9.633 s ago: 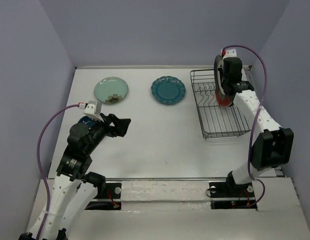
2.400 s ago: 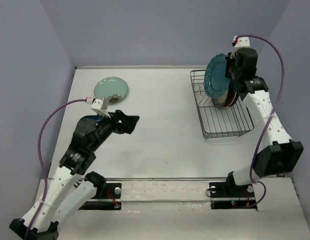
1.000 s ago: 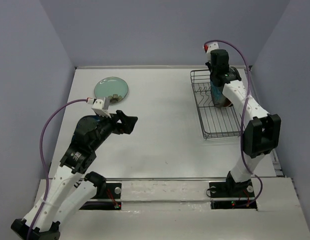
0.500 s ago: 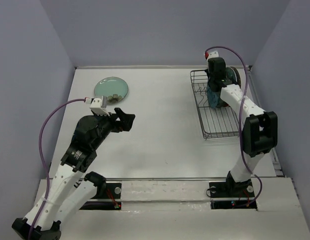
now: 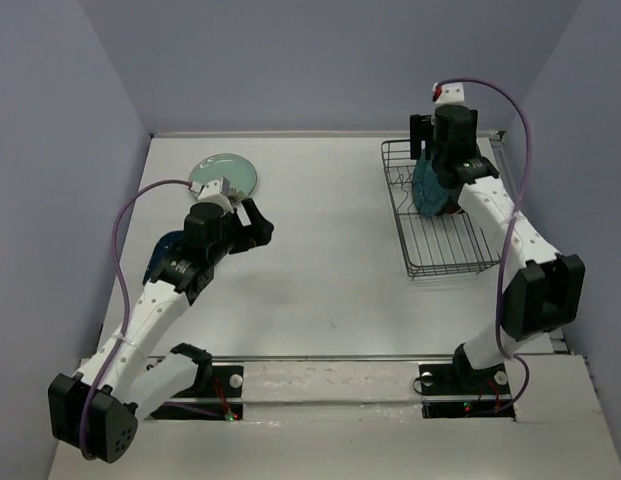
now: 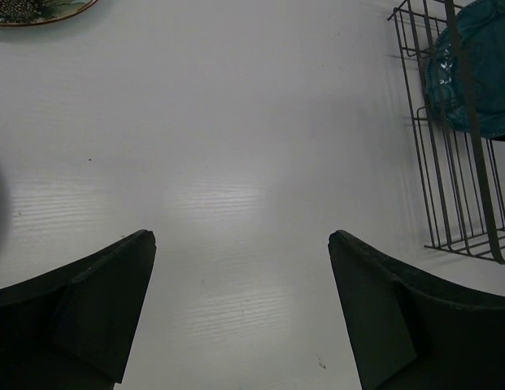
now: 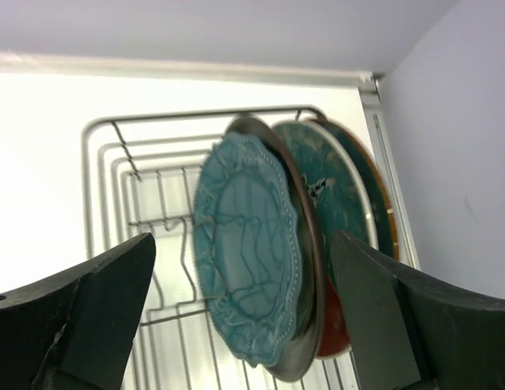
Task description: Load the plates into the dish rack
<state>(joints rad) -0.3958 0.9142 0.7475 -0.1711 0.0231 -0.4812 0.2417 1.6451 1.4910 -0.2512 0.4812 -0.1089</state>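
L gripper (image 6: 240,237) wide open, empty, hovering over table (image 5: 330,270). R gripper (image 7: 241,237) also fully spread, nothing held, above far end of dish rack (image 5: 460,245). Rack sits far right; at least 3 plates upright in it, scalloped teal plate (image 7: 244,309) frontmost, resting against the one behind.

Not yet loaded: 2.
- Mint plate (image 5: 223,177): flat, just behind and left of L gripper. Round, no long axis.
- Dark blue plate (image 5: 167,245): flat, partly hidden under L arm.

L arm nearer both. Nothing between L gripper & mint plate. Rack well apart, across table.
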